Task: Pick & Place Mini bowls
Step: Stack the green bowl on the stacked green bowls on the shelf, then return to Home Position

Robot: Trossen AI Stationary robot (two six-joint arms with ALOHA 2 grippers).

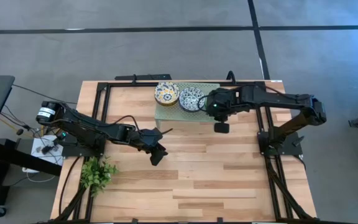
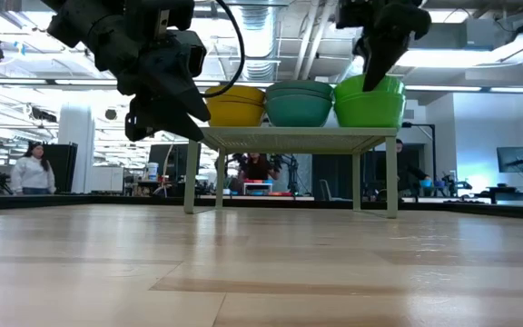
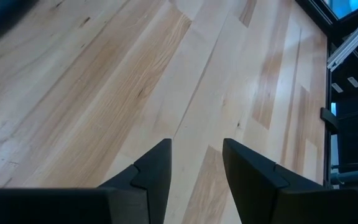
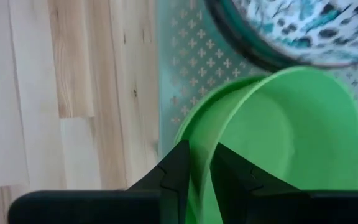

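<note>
A pale green perforated rack [image 1: 166, 114] sits at the upper middle of the high view, against the far edge of the wooden table [image 1: 229, 180]. In the low view the rack [image 2: 289, 138] shows as a low shelf on thin legs, centre frame, with the tabletop [image 2: 261, 272] filling the lower half. A small leafy green plant [image 1: 96, 173] lies at the lower left of the table in the high view. Black frame rails [image 1: 104, 106] run along the table's left and right sides. Beyond the table, at the far left of the low view, a person [image 2: 32, 170] stands in the room.
</note>
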